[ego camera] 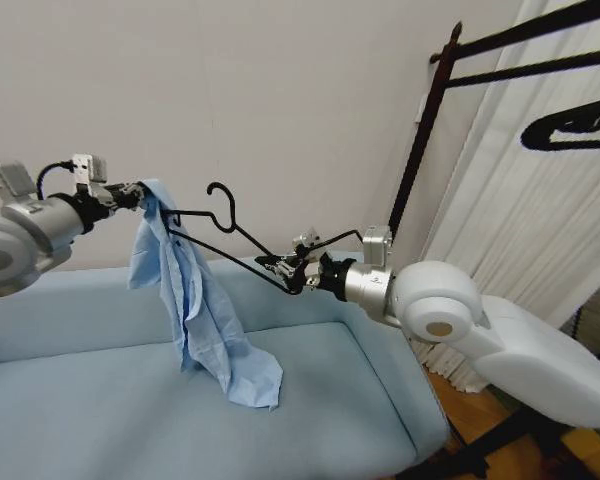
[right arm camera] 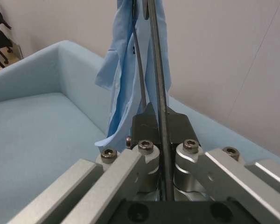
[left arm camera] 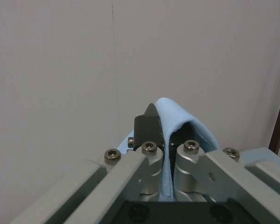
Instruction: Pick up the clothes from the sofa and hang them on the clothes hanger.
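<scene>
The left claw (ego camera: 140,196) is pressed together on the top fold of a light blue shirt (ego camera: 195,300), held up in front of the wall, above the back of the pale blue sofa (ego camera: 100,420). In the left wrist view the fabric (left arm camera: 177,112) drapes over one fingertip and runs down between the two.

The right claw (ego camera: 298,272) is pinched on one end of a black wire hanger (ego camera: 230,235); in the right wrist view the rod (right arm camera: 156,70) runs straight through the closed claw (right arm camera: 161,123). The hanger's far end sits inside the shirt just beside the left claw, hook upward. The shirt hangs down over the seat; whether its hem touches the seat cannot be told.
</scene>
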Controlling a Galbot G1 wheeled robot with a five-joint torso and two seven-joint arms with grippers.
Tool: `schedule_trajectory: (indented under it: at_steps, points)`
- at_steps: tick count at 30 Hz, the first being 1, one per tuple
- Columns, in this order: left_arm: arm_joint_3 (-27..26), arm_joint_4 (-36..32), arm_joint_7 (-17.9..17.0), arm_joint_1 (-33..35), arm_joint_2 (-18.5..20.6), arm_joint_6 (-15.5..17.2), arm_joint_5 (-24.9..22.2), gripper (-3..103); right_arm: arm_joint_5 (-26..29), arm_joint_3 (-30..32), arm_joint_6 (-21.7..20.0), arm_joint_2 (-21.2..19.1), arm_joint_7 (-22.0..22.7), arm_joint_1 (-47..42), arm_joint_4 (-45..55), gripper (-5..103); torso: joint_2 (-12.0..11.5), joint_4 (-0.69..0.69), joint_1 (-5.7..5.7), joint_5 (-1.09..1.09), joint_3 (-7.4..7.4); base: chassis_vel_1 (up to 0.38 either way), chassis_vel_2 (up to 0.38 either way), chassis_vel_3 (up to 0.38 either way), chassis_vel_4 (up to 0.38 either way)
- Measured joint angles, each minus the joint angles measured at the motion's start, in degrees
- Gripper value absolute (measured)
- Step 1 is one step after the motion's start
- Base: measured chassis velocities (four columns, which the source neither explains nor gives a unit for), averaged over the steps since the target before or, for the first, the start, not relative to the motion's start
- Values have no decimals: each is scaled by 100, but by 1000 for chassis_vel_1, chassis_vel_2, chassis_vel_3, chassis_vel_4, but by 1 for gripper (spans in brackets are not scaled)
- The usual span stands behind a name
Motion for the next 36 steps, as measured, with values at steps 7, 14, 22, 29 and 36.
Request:
schedule_trajectory:
  at_steps: [7, 14, 22, 29, 36]
  points:
    - [-41, -116, -87, 40, -5, 7, 10, 0, -49, -130, -151, 422, 509, 289, -410, 2, 0, 2, 0, 0, 0, 0, 0, 0, 0]
    - [-87, -51, -121, 62, 21, 5, 69, 0, -84, -39, -289, 162, 678, 190, -508, 2, 0, -1, 0, 0, 0, 0, 0, 0, 0]
    - [-74, 14, -118, 22, -8, -16, 93, 0, -289, 116, -302, -107, 537, -201, -378, 2, 0, -1, 0, 1, 0, 0, 0, 0, 0]
    - [-57, 7, -100, -5, -65, -21, 94, 0, -343, -52, -237, 272, 681, 6, -578, 2, 0, 2, 0, 0, 0, 0, 0, 0, 0]
    - [-58, 14, -99, 33, -160, -23, 154, 0, -244, -225, -45, 562, 706, 263, -689, 2, 0, 1, 0, 0, 0, 0, 0, 0, 0]
